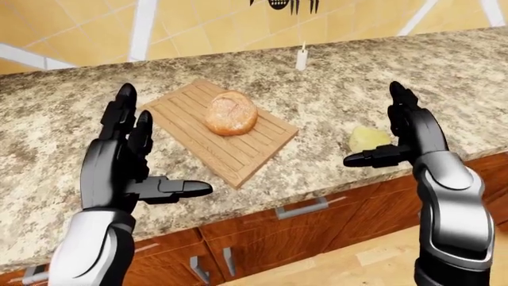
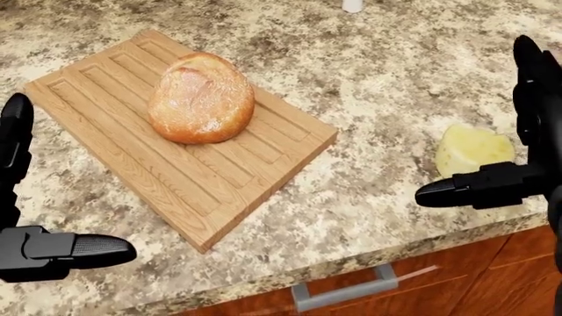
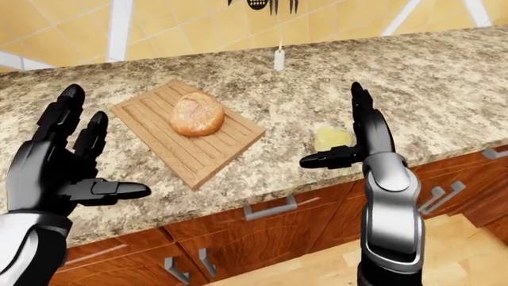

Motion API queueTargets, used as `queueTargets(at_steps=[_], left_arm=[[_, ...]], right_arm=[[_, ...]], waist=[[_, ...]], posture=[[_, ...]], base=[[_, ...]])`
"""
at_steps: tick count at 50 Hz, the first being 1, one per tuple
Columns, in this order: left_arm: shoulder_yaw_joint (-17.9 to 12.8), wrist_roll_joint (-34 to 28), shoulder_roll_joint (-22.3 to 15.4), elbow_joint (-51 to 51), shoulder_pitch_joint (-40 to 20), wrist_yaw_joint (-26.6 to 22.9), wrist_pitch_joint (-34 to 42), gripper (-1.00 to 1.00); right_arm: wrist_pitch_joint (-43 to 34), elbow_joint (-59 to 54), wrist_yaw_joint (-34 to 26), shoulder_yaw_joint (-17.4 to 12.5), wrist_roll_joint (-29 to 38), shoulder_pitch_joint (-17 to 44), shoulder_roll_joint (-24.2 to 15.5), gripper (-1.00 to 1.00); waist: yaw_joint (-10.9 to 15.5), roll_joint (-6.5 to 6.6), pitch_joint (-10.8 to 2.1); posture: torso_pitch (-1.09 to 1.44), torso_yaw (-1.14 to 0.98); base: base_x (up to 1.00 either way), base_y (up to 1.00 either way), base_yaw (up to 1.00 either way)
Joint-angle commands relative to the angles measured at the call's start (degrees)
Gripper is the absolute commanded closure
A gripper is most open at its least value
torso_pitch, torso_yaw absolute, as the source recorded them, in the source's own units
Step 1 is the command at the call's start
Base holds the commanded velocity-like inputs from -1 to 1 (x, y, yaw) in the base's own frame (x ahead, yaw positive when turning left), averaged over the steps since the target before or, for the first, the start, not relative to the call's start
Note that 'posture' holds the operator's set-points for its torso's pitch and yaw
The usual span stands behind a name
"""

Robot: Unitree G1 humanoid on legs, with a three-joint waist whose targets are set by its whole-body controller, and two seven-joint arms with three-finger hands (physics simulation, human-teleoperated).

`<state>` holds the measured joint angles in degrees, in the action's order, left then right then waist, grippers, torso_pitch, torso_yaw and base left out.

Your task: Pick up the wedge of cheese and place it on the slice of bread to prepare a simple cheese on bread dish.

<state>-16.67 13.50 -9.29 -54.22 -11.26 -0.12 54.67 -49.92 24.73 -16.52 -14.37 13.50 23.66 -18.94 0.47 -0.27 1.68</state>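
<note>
The cheese (image 2: 472,149) looks small, light and a bit soft, so the open right robot hand (image 2: 518,151) beside it should pinch its flat sides.

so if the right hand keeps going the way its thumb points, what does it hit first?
Probably nothing: the right hand has its thumb aimed view-left, passing below the cheese wedge toward the cutting board. Height is unclear.

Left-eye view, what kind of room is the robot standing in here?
Most likely a kitchen, in simulation. A speckled granite counter runs over wooden cabinets with metal handles, backed by yellow wall tiles. A wooden cutting board carries bread, and a cheese wedge lies nearby.
</note>
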Motion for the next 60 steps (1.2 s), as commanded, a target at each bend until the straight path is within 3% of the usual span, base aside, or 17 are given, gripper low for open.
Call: queueTargets(at_steps=[1,20,22,25,34,43,46,56,60], left_arm=[[-0.3,0.1,-0.3,-1.9,-1.1,0.1,-1.3,-1.0],[0.0,-0.4,-0.3,-1.3,-0.6,-0.4,-2.3,-1.0],[0.0,-0.4,-0.3,-1.3,-1.0,-0.3,-2.1,-1.0],[-0.1,-0.4,-0.3,-1.5,-0.9,-0.4,-2.0,-1.0],[-0.4,-0.2,-0.3,-2.7,-1.1,-0.2,-0.6,-1.0],[-0.5,-0.1,-0.4,-2.7,-1.3,-0.2,-0.5,-1.0],[-0.5,0.0,-0.3,-2.6,-1.1,-0.2,-0.9,-1.0],[-1.5,1.3,-0.8,-3.8,-2.2,0.3,1.2,-1.0],[-2.3,2.3,-1.3,-4.5,-3.2,0.7,2.7,-1.0]], right_arm=[[2.9,0.8,0.6,-1.0,0.3,1.3,-0.7,-1.0],[6.6,-3.0,1.3,-1.0,1.0,0.0,-0.6,-0.97],[7.3,-3.6,1.3,-1.1,1.0,-0.3,-0.5,-0.83],[7.4,-3.4,1.1,-1.1,1.2,-0.8,-0.4,-0.4],[9.5,-4.1,1.1,-1.3,1.4,-2.9,0.5,-0.14],[7.4,-1.9,-0.2,-0.4,2.8,-1.4,0.2,0.92],[6.1,-0.8,-0.9,0.3,3.6,0.0,-0.1,1.0],[-1.0,1.5,-4.5,2.9,6.6,9.3,-2.0,1.0],[-2.5,-2.1,-4.9,6.3,7.9,16.7,-1.1,1.0]], waist=[[0.0,-0.04,-1.16],[0.0,-0.06,-1.25],[0.0,-0.09,-1.27],[0.0,-0.15,-1.34],[0.0,-0.16,-1.28],[0.0,-0.22,-1.31],[0.0,-0.18,-1.25],[-0.1,0.12,-0.98],[-0.2,0.34,-0.86]], posture=[[0.0,0.0],[0.0,0.0],[0.0,0.0],[0.0,0.0],[0.0,0.0],[0.0,0.0],[0.0,0.0],[0.0,0.0],[0.0,0.0]], base=[[0.0,0.0,0.0],[0.0,0.0,0.0],[0.0,0.0,0.0],[0.0,0.0,0.0],[0.0,0.0,0.0],[0.0,0.0,0.0],[0.0,0.0,0.0],[0.0,0.0,0.0],[0.0,0.0,0.0]])
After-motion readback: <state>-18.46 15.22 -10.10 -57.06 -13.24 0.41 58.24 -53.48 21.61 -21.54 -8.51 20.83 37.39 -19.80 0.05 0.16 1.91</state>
